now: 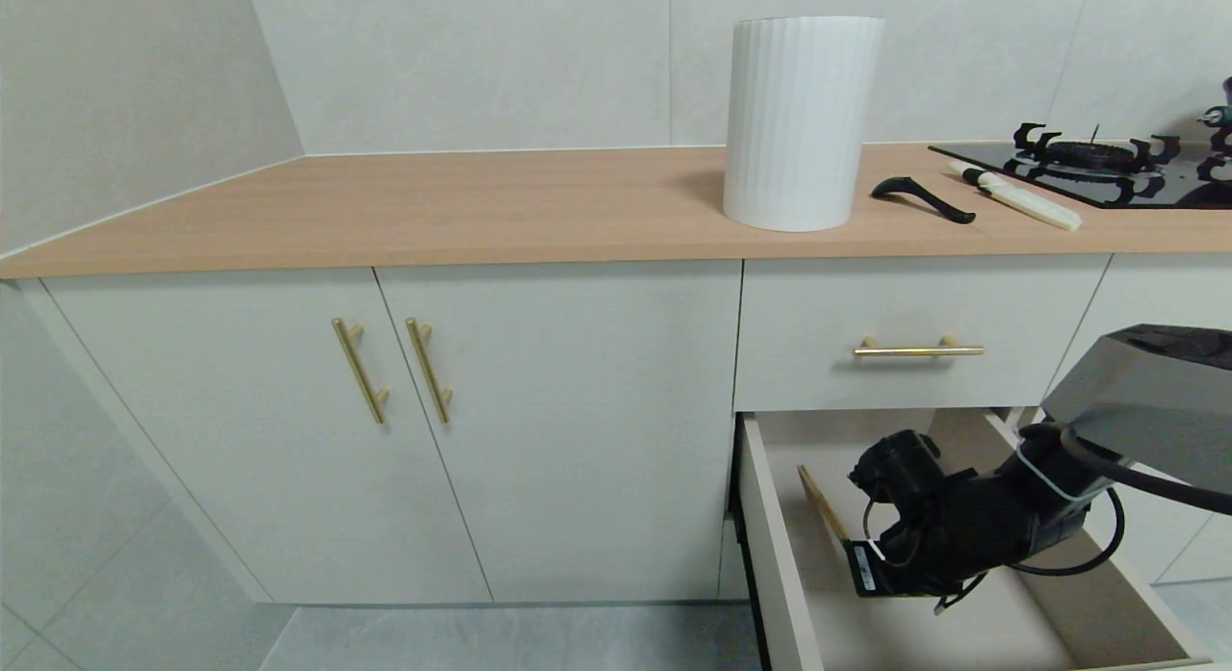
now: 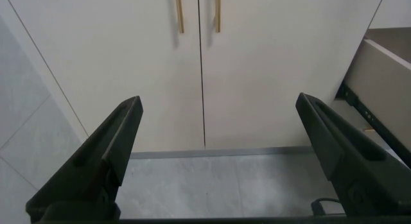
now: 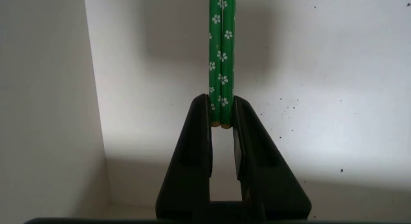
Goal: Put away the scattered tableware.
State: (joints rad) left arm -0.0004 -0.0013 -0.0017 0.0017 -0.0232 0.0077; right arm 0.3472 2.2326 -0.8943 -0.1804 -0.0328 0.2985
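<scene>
Right gripper (image 3: 221, 118) sits low inside the open lower drawer (image 1: 770, 536), fingers closed tight on a pair of green chopsticks (image 3: 221, 51) with a white flower print; the sticks lie side by side, their ends caught between the pads, the rest reaching out ahead over the pale drawer floor, near one side wall; cannot tell whether they touch the floor. In the head view a slim tan stick (image 1: 820, 503) slants along the drawer floor toward that gripper; cannot tell if it is the same pair. Left gripper (image 2: 219, 105) hangs with fingers spread wide, nothing between them, facing the double cabinet doors (image 2: 202, 70) with gold bar handles, grey floor tiles below. On the wooden countertop (image 1: 481, 209): a tall white ribbed canister (image 1: 801, 122), upright; just beside it a black curved utensil (image 1: 922, 198); then a cream-coloured knife (image 1: 1020, 197) lying flat by the edge of the black hob (image 1: 1088, 166). Upper drawer (image 1: 919, 329) shut.
</scene>
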